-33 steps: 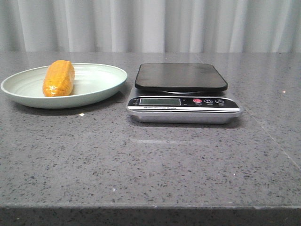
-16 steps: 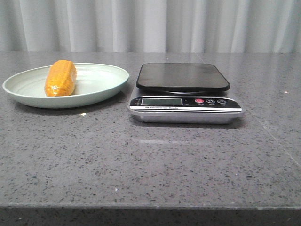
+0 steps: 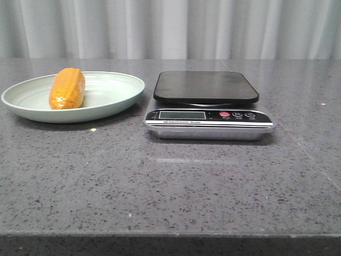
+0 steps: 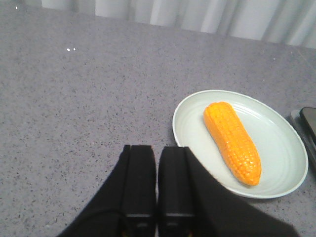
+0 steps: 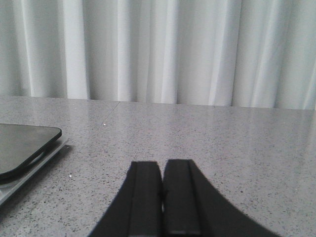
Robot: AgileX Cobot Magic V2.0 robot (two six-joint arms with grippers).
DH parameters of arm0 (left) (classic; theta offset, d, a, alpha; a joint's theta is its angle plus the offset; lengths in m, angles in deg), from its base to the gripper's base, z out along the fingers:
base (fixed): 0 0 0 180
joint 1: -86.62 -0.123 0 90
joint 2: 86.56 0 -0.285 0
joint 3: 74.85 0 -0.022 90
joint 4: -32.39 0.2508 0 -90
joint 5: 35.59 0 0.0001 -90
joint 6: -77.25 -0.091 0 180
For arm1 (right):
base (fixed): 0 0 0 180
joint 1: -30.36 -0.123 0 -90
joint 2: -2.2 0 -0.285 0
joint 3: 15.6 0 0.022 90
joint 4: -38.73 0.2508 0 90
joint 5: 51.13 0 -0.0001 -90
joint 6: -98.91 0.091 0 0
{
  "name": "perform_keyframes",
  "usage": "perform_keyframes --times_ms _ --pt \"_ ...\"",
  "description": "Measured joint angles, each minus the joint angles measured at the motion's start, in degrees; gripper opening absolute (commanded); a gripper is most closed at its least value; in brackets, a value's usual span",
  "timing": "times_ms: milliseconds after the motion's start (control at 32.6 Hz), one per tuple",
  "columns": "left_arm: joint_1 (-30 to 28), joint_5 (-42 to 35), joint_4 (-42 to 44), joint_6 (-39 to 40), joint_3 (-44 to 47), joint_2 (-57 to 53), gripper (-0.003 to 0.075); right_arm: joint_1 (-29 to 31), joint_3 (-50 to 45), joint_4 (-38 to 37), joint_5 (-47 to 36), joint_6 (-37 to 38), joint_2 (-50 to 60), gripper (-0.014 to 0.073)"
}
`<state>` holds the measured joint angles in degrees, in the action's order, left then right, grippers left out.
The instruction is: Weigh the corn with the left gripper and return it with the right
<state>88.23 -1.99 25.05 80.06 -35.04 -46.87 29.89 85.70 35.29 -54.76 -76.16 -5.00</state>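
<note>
The orange-yellow corn (image 3: 67, 88) lies on the pale green plate (image 3: 114, 98) at the left of the table; it also shows in the left wrist view (image 4: 232, 141), on the plate (image 4: 190, 123). My left gripper (image 4: 157, 150) is shut and empty, short of the plate and apart from the corn. My right gripper (image 5: 162, 165) is shut and empty over bare table to the right of the scale (image 5: 22, 143). The scale (image 3: 208, 106) has a black platform with nothing on it. Neither gripper shows in the front view.
The grey speckled table (image 3: 170, 186) runs to a front edge near the bottom of the front view. White curtains (image 3: 170, 26) hang behind the table. The plate and the scale stand side by side with a small gap between them.
The front view shifts slightly back and forth between frames. The corn, the plate and the scale keep their places relative to each other.
</note>
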Motion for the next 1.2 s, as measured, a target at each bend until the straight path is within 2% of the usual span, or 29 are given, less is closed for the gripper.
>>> perform_keyframes --times_ms 92,246,338,799,1198 --pt "0.0 1.0 0.0 0.0 -0.8 3.1 0.0235 0.0 0.0 0.0 0.0 0.0 0.0 0.0152" --pt "0.6 3.7 0.0 0.0 -4.3 8.8 0.0465 0.0 0.0 0.0 0.0 0.0 0.0 0.0152" --pt "2.1 5.1 0.0 0.0 -7.1 12.6 0.0542 0.0 0.0 0.0 0.0 0.0 0.0 0.0152" --pt "15.3 5.1 -0.1 2.8 -21.3 38.7 0.0547 0.0 0.0 0.0 0.0 0.0 0.0 0.0152" --pt "16.5 6.1 -0.4 8.4 -31.1 55.8 0.0547 0.0 0.0 0.0 0.0 0.0 0.0 0.0152"
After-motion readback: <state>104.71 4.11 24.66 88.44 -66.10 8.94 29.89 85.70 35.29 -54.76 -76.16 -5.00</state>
